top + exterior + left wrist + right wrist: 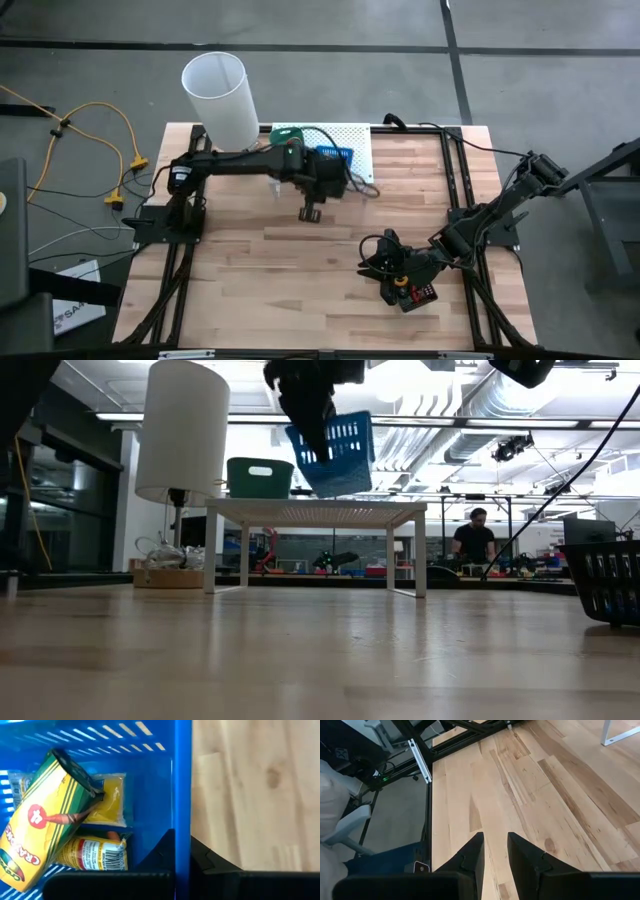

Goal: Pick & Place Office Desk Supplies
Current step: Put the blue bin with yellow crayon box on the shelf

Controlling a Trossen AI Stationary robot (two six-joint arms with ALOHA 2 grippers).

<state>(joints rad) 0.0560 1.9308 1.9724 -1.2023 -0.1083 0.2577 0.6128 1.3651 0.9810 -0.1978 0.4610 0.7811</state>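
A blue slotted basket (338, 452) hangs in the air in front of the white perforated shelf (320, 512), with my left gripper (182, 847) shut on it. Inside lie a yellow-and-green crayon box (42, 825) and yellow packets (107, 800). In the high view the basket (338, 155) shows beside the left wrist. A green tray (260, 477) sits on the shelf. My right gripper (495, 852) hovers over bare wood near the right front, its fingers a little apart with nothing between them. A black basket (412, 288) stands on the table just below that arm. My left gripper pinches the blue basket's side wall at its rim (183, 795), with one finger inside (160, 857) and one outside (215, 865). The fingers come from above, slanting down. The basket is lifted clear of the table and hangs tilted below the gripper.
A tall white cylindrical lamp (220, 95) stands at the far left by the shelf. The black basket (605, 580) sits at the right in the low view. Bare wood spreads across the table's middle and near side (290, 280). A person (473, 540) is in the room beyond.
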